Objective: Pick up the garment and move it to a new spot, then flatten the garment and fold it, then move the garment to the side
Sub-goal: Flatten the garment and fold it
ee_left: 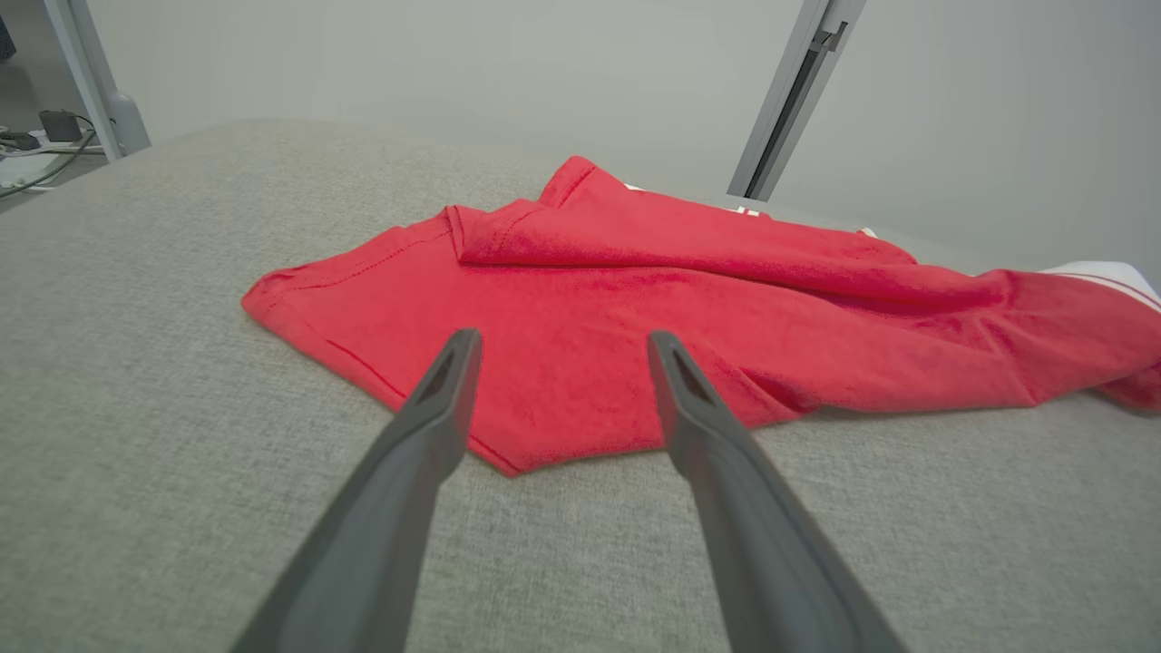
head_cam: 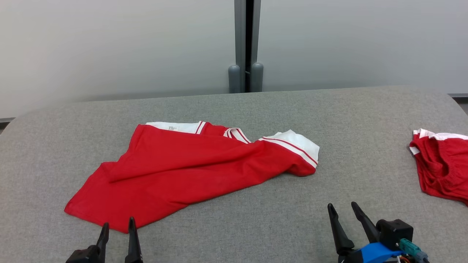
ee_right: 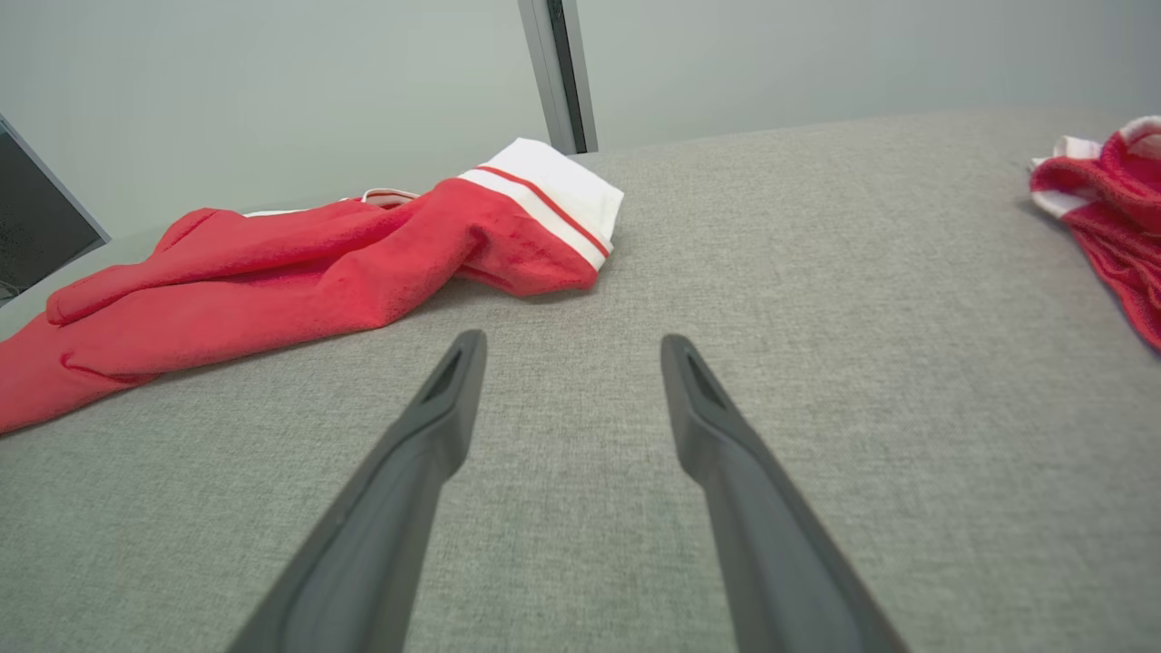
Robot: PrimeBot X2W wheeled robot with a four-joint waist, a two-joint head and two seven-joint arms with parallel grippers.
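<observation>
A red garment with white, red-striped trim lies crumpled across the middle of the grey table; its white sleeve end points right. In the left wrist view the garment spreads just beyond my fingers. My left gripper stands open at the garment's near left corner, nothing between its fingers. The left gripper hovers over that corner's hem. My right gripper is open over bare table, right of the garment. In the right wrist view the right gripper points at bare cloth, with the garment off to the left.
A second red and white garment lies bunched at the table's right edge, also in the right wrist view. The grey fabric table ends at a pale wall with a grey post behind.
</observation>
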